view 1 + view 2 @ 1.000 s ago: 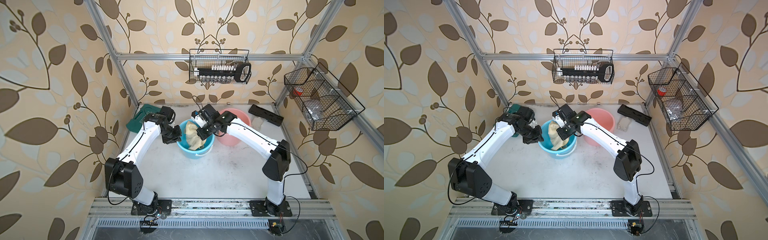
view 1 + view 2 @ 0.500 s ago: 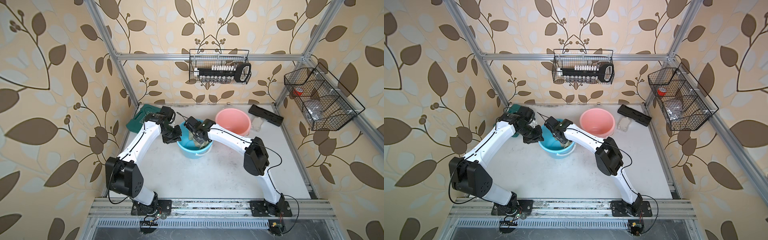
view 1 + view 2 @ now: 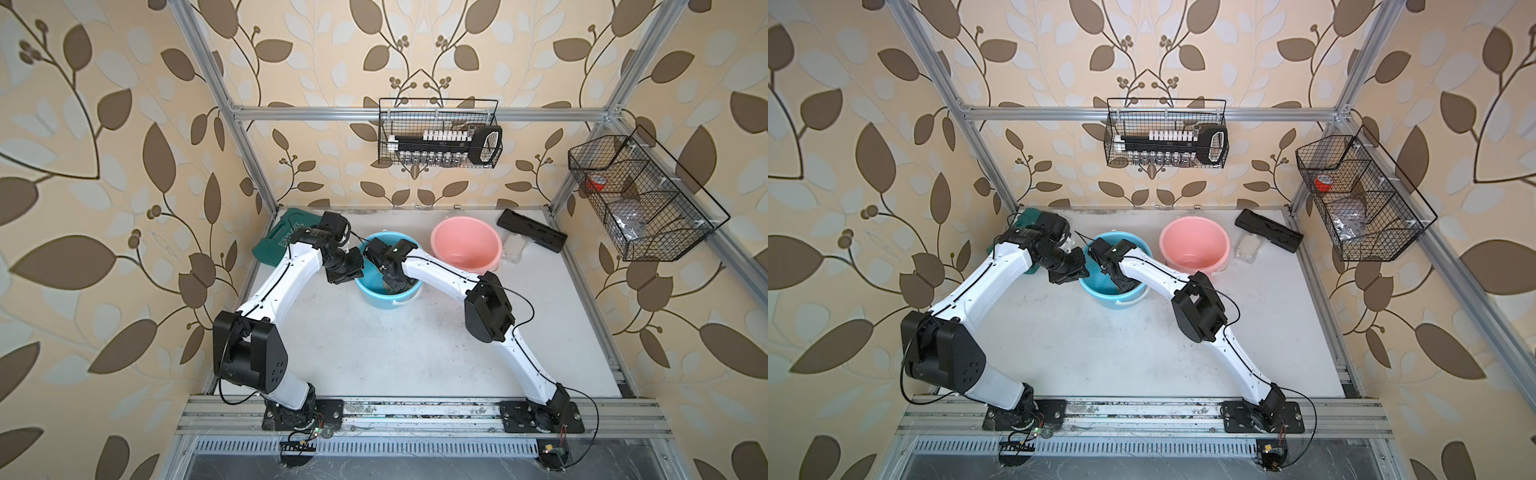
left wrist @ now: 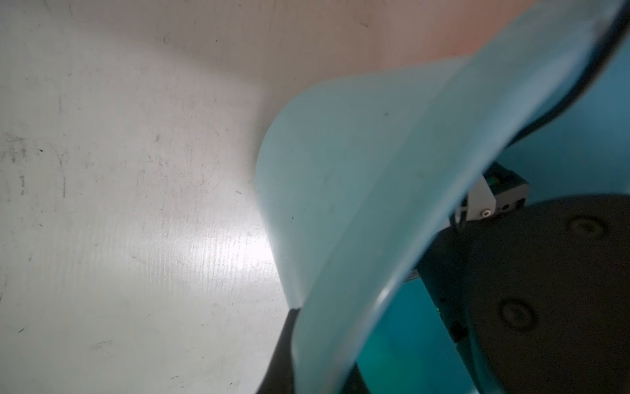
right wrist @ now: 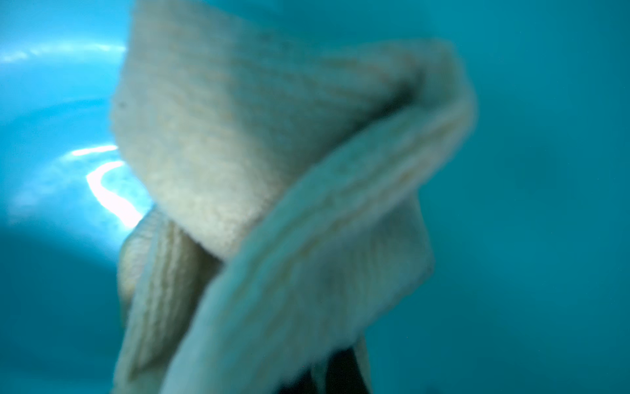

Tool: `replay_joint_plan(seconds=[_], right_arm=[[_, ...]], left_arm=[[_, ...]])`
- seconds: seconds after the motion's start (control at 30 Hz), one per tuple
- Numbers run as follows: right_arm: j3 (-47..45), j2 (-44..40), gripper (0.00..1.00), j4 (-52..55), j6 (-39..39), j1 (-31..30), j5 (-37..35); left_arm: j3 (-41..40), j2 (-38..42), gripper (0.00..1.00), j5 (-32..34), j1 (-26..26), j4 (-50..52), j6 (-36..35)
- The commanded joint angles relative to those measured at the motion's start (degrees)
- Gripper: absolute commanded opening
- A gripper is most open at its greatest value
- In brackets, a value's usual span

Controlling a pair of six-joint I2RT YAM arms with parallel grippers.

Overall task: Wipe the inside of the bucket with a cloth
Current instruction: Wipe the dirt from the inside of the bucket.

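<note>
The wiping itself is the step in hand. In both top views the blue bucket [image 3: 386, 301] [image 3: 1115, 300] stands on the table [image 3: 415, 353], toward 11 o'clock from the table's middle, with an empty pink bucket [image 3: 465, 243] just beside it at its 2 o'clock. The left jaws are clenched on the blue bucket's wall at its 9 o'clock side, one dark finger [image 4: 278, 358] lying outside it; I judge this grip is there to steady it. The right arm [image 3: 440, 270] reaches over the rim from about 4 o'clock and dips into the opening. From above the right jaws are hidden, but the right wrist view shows them grasping the cloth [image 5: 272, 153], which hangs bunched and folded inside the bucket, near its blue inner wall. Whether the cloth presses the plastic I cannot tell. The next move probably calls for pushing the wad against the wall and sweeping it round, then across the floor, while the left grip resists the drag so the light bucket neither slides nor tips.
</note>
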State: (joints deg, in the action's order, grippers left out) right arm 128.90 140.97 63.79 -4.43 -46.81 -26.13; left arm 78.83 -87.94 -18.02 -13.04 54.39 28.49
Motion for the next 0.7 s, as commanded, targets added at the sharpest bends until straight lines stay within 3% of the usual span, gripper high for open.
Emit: replay_joint_plan(seconds=[0.0, 0.37, 0.67], right_arm=[[2.5, 3.6, 0.00, 0.0, -5.4, 2.7, 6.0], [-2.4, -0.8, 0.00, -13.3, -14.6, -0.5, 34.5], [-0.8, -3.1, 0.00, -23.6, -26.2, -1.2, 51.5]], left_arm=[[-1.0, 2.5, 0.00, -7.3, -0.4, 3.8, -1.6], [-3.4, 2.2, 0.00, -7.6, -0.4, 2.4, -1.0], [-4.4, 2.7, 0.00, -4.7, -0.5, 2.4, -1.3]])
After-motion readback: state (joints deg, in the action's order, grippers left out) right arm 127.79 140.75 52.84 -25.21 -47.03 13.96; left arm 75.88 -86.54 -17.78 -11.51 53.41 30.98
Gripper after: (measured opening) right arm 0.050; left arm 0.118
